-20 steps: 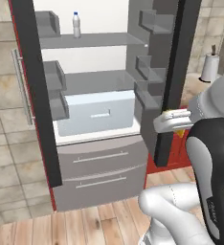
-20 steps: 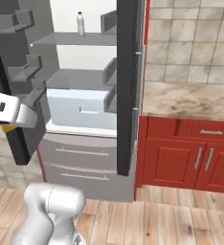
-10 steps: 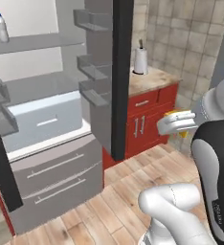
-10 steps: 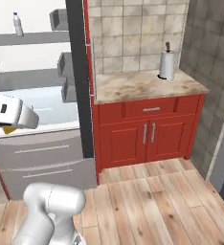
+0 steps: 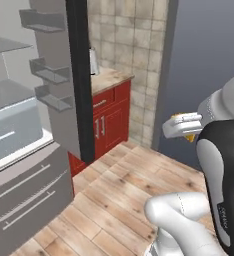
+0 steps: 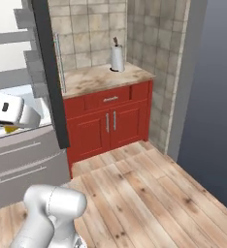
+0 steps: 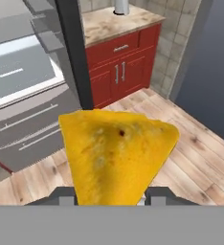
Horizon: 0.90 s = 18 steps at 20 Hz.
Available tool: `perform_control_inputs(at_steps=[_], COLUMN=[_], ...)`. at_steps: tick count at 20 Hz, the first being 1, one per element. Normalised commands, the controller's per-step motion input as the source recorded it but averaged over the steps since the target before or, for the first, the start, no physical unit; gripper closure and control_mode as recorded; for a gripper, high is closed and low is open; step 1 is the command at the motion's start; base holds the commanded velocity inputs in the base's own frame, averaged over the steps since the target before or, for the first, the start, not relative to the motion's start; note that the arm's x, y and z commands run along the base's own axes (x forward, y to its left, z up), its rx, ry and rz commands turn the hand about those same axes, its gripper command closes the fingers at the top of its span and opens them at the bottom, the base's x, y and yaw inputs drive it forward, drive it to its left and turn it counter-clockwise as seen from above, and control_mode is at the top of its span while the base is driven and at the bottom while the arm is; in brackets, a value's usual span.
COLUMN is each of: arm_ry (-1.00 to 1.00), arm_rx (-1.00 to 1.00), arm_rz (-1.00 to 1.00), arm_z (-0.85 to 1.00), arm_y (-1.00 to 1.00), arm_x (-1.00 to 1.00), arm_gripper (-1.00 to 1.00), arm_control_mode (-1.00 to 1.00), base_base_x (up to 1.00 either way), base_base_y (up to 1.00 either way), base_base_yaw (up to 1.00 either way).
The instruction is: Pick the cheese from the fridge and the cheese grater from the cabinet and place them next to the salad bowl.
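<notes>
Here the gripper (image 7: 108,197) clamps the cheese (image 7: 116,153), its broad edge lying crosswise, its tip toward the fingers.

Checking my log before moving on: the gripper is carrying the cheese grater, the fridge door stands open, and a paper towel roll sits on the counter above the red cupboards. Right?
Not quite. The gripper holds the cheese, a yellow-orange wedge, not the grater; the hand view shows it plainly. The rest stands: the fridge is open, and the paper towel roll sits on the counter above the red cupboards.
</notes>
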Motion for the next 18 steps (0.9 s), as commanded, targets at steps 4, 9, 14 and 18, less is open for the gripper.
perform_control_inputs(at_steps=[4,9,14,18], arm_ry=[0.00,0.00,0.00,0.00], arm_rx=[0.00,0.00,0.00,0.00], arm_rz=[0.00,0.00,0.00,0.00], arm_z=[0.00,0.00,0.00,0.00], arm_y=[0.00,0.00,0.00,0.00], arm_x=[0.00,0.00,0.00,0.00], arm_gripper=[1.00,1.00,1.00,1.00], arm_control_mode=[1.00,1.00,1.00,1.00], base_base_x=[-1.00,-1.00,-1.00,-0.85], base_base_y=[0.12,0.26,0.13,0.05], base_base_yaw=[-0.09,0.00,-0.08,-0.45])
